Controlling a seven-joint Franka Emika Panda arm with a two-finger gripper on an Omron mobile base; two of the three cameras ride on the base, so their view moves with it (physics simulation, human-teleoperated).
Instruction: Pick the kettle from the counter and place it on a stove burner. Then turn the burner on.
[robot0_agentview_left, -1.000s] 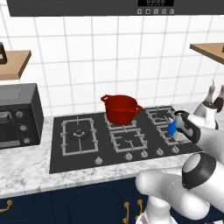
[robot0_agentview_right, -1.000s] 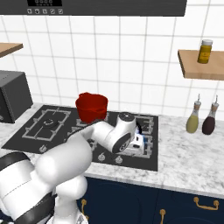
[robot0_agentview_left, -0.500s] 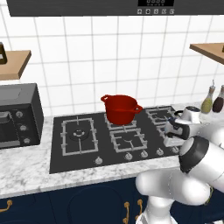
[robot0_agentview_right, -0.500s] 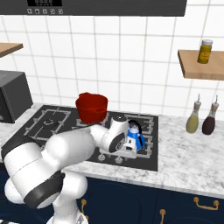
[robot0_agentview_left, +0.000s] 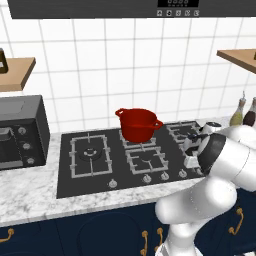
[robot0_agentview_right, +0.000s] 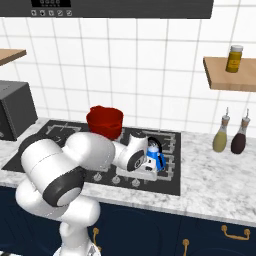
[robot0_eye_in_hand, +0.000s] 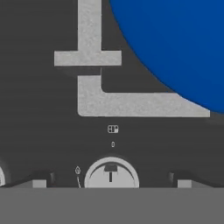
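Kettle (robot0_agentview_right: 155, 159): small, bright blue, black arched handle. Stands on the right-hand burner of the hob (robot0_agentview_right: 60, 134), right of centre in the right base view, just right of the white hand. In the hand view its blue body (robot0_eye_in_hand: 175, 48) takes the upper right corner, sitting over the grey grate bars (robot0_eye_in_hand: 94, 78).

Gripper (robot0_eye_in_hand: 111, 181): jaws spread wide, nothing between them; the two light-grey finger tips (robot0_eye_in_hand: 39, 180) stand well apart at the bottom of the hand view, either side of a round knob (robot0_eye_in_hand: 111, 173). Whether a tip touches the knob cannot be told at this angle. In the right base view the hand sits low at centre frame, close against the kettle's left side.

Pot (robot0_agentview_left: 138, 123): red, two handles, on the back middle burner, centre of the left base view; left of the kettle and apart from it.

Hob: black, grey grates, a row of knobs along its front edge, set into the counter (robot0_agentview_left: 30, 197).

Counter: white-grey marble, running across the lower half of both base views.

Microwave (robot0_agentview_left: 20, 131): dark, left edge of the left base view.

Two bottles (robot0_agentview_right: 230, 137): on the counter, right side of the right base view.

Jar (robot0_agentview_right: 233, 59): yellow, on a wooden shelf (robot0_agentview_right: 227, 74), upper right.
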